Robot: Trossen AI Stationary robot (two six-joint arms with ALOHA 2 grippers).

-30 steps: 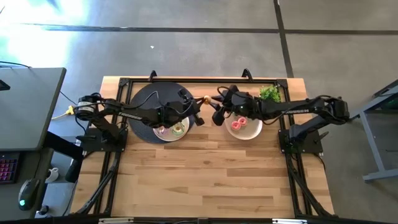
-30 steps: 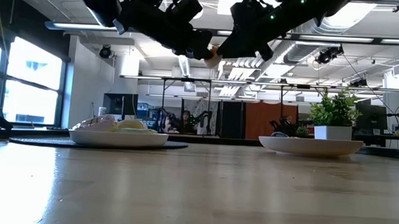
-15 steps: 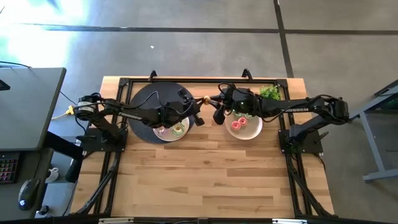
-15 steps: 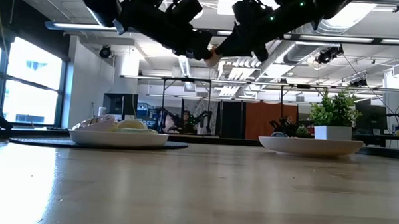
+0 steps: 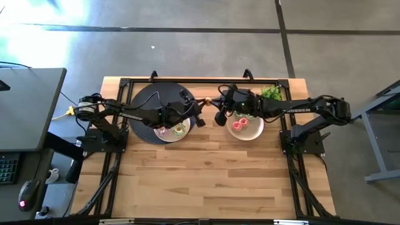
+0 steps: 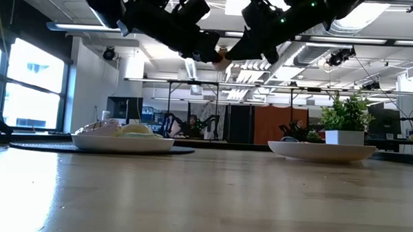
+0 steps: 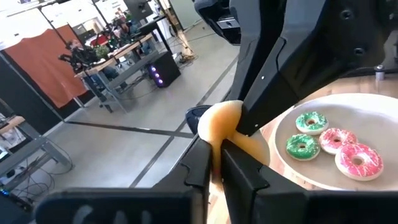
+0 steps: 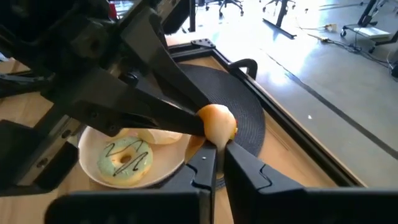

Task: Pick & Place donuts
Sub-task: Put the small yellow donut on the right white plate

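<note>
Butcher-block table (image 5: 206, 175) on grey concrete floor (image 5: 200, 44), open-plan workshop behind.

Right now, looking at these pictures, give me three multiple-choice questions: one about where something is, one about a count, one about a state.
1. Where is the orange donut?
A. On the dark mat
B. In the air between the two plates
C. Beside the plant

2. How many donuts lie on the right plate in the left wrist view?
A. One
B. Six
C. Four

3. How is the orange donut held?
A. By both grippers
B. By neither
C. By a person's hand

Answers: 1 B, the low view shows it well above the table. 2 C, two green, two pink. 3 A, the left gripper and right gripper both pinch it.
</note>
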